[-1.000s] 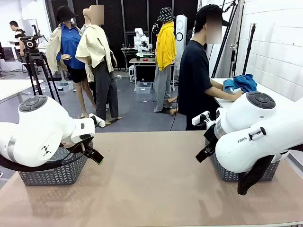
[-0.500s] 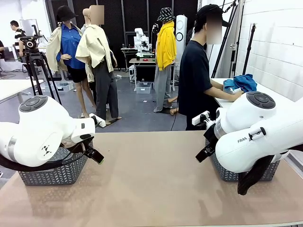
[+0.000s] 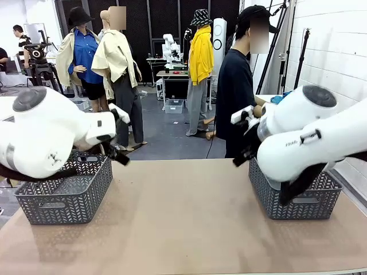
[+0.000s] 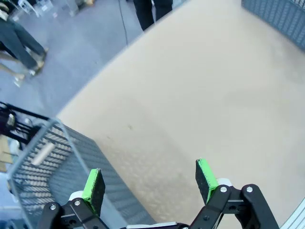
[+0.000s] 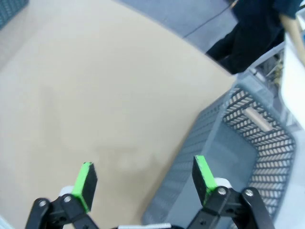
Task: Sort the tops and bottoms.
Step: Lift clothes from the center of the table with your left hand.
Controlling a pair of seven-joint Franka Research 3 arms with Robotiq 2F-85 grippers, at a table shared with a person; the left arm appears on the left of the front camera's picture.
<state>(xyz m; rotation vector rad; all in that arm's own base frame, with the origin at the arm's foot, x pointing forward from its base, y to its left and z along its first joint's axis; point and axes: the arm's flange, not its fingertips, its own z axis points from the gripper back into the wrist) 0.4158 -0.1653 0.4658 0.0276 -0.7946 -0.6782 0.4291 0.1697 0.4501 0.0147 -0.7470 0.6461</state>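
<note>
The tan surface lies bare between the left basket and the right basket, both seemingly empty. A blue top sits far right by the person. Both arms' jaws gape, holding nothing; sorting looks unstarted.

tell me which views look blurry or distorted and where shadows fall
front view: background and table sharp and evenly lit, soft shadows on the table, left arm and right arm motion-blurred and looming large near the lens; left wrist view: table edge bowed by the wide angle, left basket and floor soft; right wrist view: blurred overall, right basket mesh smeared, faint shadow on the table ahead of the open jaws
</note>
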